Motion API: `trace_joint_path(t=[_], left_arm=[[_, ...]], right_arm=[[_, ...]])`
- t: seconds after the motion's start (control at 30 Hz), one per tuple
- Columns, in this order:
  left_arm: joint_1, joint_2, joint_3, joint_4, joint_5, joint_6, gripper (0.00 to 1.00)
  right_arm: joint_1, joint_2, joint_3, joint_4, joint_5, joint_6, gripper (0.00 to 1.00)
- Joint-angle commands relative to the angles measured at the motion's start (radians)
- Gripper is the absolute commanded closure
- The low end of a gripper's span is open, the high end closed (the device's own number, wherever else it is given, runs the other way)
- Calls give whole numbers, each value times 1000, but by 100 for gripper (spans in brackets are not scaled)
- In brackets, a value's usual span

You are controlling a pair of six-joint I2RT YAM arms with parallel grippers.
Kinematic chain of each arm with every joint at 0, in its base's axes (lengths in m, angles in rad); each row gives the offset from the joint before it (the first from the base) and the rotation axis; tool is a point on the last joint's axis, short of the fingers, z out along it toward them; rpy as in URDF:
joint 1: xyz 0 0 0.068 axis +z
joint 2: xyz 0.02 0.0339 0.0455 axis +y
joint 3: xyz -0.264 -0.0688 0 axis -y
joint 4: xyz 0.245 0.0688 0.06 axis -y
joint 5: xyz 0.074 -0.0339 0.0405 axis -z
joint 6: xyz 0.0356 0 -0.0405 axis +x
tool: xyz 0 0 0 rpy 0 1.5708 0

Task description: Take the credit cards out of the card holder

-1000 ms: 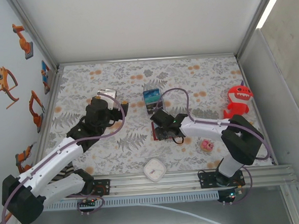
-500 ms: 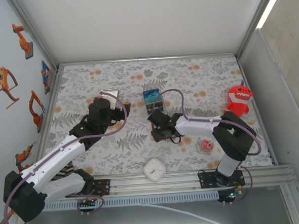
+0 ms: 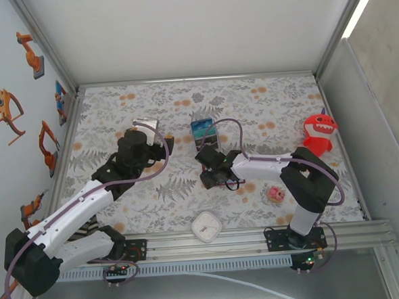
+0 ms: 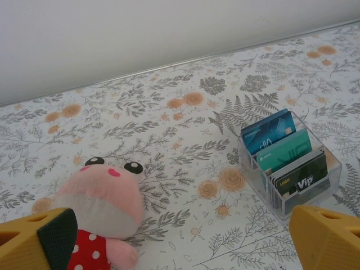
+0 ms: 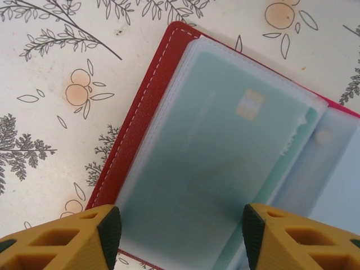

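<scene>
The card holder [image 5: 138, 112] lies open on the flowered mat, dark red with white stitching. Its cloudy plastic sleeves hold a teal credit card [image 5: 225, 152] with a chip, and the edge of another card [image 5: 297, 135] peeks out behind it. My right gripper [image 5: 180, 236] hovers open just over the sleeve, one finger on each side of it, holding nothing. In the top view the right gripper [image 3: 213, 170] covers most of the card holder [image 3: 206, 184]. My left gripper [image 4: 180, 242] is wide open above bare mat, between a plush and a clear box.
A clear box of upright cards [image 4: 289, 163] stands right of the left gripper, also in the top view as the clear box [image 3: 203, 130]. A pink plush [image 4: 98, 214] lies on its left. A red shark toy [image 3: 318, 134], a small pink toy [image 3: 277, 194] and a white clock [image 3: 207, 227] sit nearby.
My right gripper has slid a little left and farther onto the card holder, its elbow folding in. The left gripper has crept slightly toward the back.
</scene>
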Motion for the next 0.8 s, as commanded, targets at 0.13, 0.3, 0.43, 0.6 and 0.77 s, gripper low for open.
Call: trace_joint_path(t=[0.13,0.3,0.43,0.6,0.77], left_arm=[[-3,17,37,4,5,-9,3],[-3,23,44,0,1,-5,3],[-2,17,43,-16,-4,-4,3],[-3,-13,26,-23,-19,-6,3],[-2,-21,23,-23,-25,-3,3]], right_arm=[[7,-49,14,-13,-3,1,50],[7,-32,29,-8,-11,-2,52],[7,-6,43,-8,-16,-3,48],[7,19,42,3,-32,-3,46],[5,21,20,11,-12,9,47]])
